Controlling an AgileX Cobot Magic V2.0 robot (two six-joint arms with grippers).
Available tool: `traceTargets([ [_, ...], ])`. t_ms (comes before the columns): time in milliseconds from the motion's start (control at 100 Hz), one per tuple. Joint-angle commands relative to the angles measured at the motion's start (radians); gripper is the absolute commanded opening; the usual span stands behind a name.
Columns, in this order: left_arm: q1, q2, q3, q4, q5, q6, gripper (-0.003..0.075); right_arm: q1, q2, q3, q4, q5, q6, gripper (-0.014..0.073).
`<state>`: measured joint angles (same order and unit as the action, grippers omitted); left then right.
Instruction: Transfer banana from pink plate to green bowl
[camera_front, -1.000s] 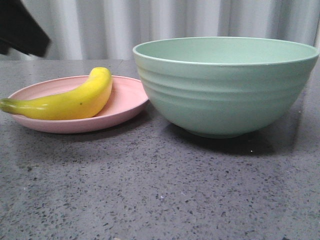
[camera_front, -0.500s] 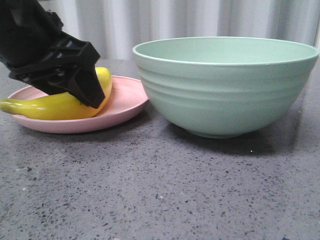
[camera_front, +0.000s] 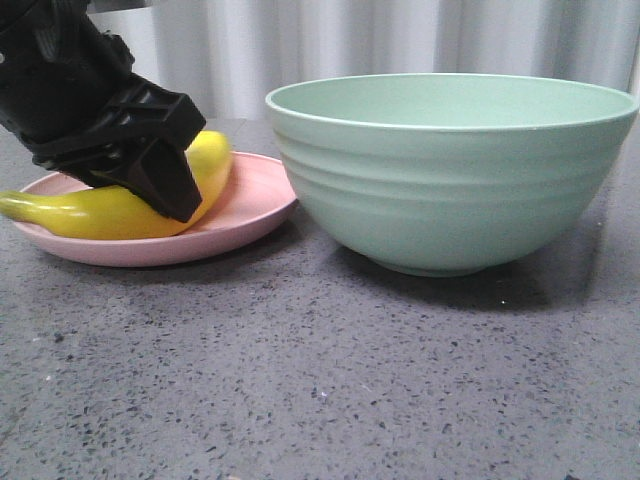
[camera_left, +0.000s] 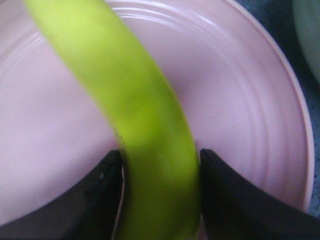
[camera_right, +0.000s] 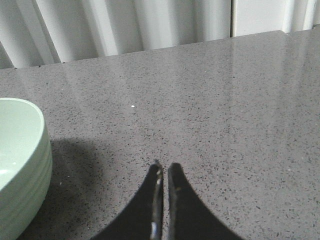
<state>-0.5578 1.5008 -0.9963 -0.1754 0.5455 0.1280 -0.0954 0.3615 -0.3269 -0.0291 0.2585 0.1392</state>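
On the pink plate (camera_front: 245, 205), just left of the green bowl (camera_front: 450, 170), banana (camera_front: 100, 212) lies with left claw (camera_left: 159, 165) clamped across its middle, fingers (camera_left: 102, 190) touching both sides. Lift-off from plate: can't tell, wrist view is blurred. Right claw (camera_right: 163, 172) pinched together, nothing held, over bare worktop (camera_right: 225, 125) beside the bowl.

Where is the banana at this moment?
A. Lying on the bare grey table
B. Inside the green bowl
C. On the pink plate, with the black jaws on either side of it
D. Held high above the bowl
C. The banana lies on the pink plate with the left gripper astride it, one jaw on each side, while the green bowl beside the plate shows nothing yellow.
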Motion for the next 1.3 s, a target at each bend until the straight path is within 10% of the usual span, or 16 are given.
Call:
traceTargets([
  [0, -0.006, -0.028, -0.033, -0.012, -0.04, -0.001, 0.0218, -0.001, 0.015, -0.03, -0.001, -0.075, -0.004, -0.0063],
  [310, -0.006, -0.03, -0.07, -0.027, 0.003, -0.001, 0.0176, 0.019, 0.024, -0.064, -0.018, 0.02, -0.017, -0.0062],
  [680, -0.073, -0.137, -0.208, -0.028, 0.061, -0.001, 0.0176, 0.279, 0.28, -0.331, -0.075, 0.316, -0.027, -0.005],
  [1000, -0.242, -0.149, -0.249, -0.062, 0.097, -0.001, 0.0176, 0.39, 0.473, -0.599, 0.185, 0.375, -0.018, 0.0423],
  [1290, -0.36, -0.147, -0.249, -0.12, 0.097, -0.001, 0.0176, 0.446, 0.662, -0.732, 0.42, 0.37, -0.018, 0.0448],
])
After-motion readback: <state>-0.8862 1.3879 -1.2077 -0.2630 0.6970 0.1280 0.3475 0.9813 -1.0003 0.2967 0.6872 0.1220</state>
